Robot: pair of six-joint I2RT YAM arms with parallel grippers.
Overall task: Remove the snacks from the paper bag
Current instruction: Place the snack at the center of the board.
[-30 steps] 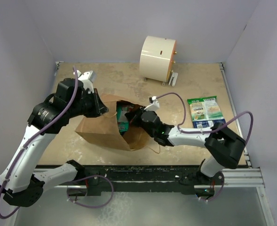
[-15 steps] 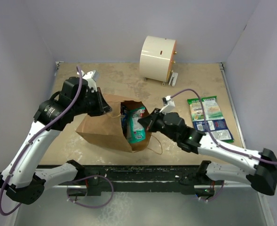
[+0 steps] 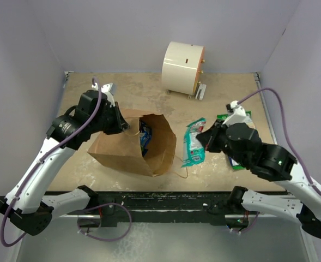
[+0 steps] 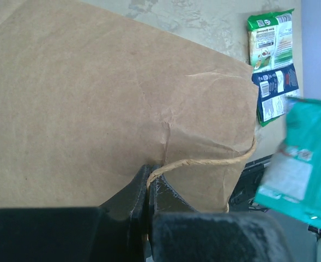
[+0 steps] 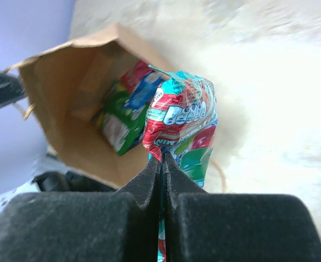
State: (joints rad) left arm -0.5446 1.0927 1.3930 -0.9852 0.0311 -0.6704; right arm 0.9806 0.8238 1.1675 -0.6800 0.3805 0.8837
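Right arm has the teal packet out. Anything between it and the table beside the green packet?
Nothing visible. The teal packet hangs clear of the bag; bare table lies below, left of the green packet.

The table [image 3: 133,90] is a beige, mottled slab with a metal rail along its near edge. A brown paper bag [image 3: 116,150] lies on its side on the left-centre part of it, its open mouth facing right. One thin loop handle [image 3: 180,169] rests on the surface just beside the mouth. Well to the right of the bag, green-and-white and dark-blue packets [image 4: 272,65] lie flat together. Beyond the bag, at the far edge, a cream cylinder [image 3: 181,66] sits on its side, with a small white bracket [image 3: 200,91] touching its right end.
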